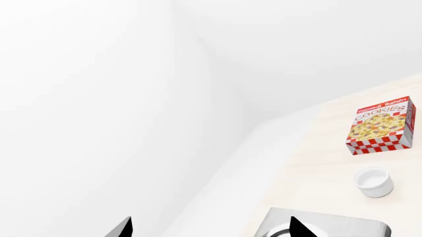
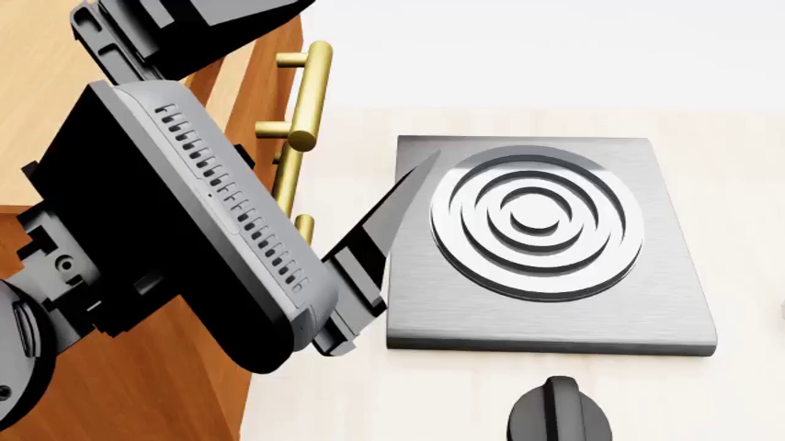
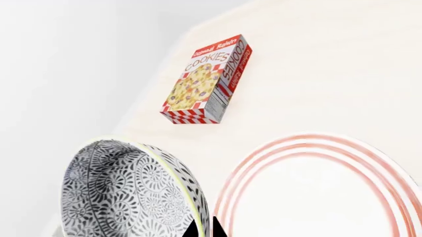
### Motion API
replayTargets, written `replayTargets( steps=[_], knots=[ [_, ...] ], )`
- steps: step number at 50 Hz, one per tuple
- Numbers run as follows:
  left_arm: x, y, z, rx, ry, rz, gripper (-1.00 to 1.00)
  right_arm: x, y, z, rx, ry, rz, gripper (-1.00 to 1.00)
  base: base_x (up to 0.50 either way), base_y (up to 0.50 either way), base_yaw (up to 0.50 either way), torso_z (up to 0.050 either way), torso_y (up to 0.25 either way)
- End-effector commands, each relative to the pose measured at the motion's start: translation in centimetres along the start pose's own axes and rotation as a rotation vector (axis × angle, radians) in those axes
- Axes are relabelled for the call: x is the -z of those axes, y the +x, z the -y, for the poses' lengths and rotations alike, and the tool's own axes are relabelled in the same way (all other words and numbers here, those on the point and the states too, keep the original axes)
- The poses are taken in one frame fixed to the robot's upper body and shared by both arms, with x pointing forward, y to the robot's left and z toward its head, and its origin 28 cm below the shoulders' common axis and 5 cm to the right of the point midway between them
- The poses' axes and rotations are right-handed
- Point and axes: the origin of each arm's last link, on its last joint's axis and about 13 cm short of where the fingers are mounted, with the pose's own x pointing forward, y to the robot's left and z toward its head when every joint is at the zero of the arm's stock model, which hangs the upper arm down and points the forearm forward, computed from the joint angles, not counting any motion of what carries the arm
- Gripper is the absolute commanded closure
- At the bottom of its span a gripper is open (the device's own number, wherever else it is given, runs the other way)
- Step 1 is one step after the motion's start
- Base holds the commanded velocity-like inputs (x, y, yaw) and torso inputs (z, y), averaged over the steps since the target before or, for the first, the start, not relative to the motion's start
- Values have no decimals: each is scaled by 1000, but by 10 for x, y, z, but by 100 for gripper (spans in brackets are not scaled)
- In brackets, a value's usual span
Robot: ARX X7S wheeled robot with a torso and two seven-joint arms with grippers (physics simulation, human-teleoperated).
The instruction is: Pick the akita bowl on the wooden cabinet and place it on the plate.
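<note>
Surface: pale wood tabletop (image 2: 736,184).
On it: grey stove (image 2: 552,248), cookie box (image 3: 207,81), white cup (image 1: 373,180), plate (image 3: 316,192), wooden cabinet (image 2: 73,92) alongside.

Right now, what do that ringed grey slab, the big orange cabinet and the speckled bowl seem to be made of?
The stove looks like brushed metal: grey, faint streaks, dull sheen. The wooden cabinet looks like varnished wood, orange-brown and smooth, with shiny brass-coloured bar handles. The akita bowl looks like glazed ceramic, white with dense black-grey patterning, though a render leaves that open.
</note>
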Motion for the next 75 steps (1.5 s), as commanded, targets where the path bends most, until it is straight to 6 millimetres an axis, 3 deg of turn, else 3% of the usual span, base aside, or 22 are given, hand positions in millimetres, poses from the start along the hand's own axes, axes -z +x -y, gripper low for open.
replayTargets(
  steps=[1, 37, 75],
  knots=[
    [-4, 2, 2, 18, -5, 37, -100, 4, 4, 9, 12, 3, 26, 100, 0, 0, 0, 0, 0],
    [-4, 4, 2, 24, -3, 36, -100, 16, 16, 35, 101, 1, 21, 100, 0, 0, 0, 0, 0],
    [-3, 4, 2, 23, -3, 32, -100, 28, 27, 40, 134, -9, 1, 100, 0, 0, 0, 0, 1]
  ],
)
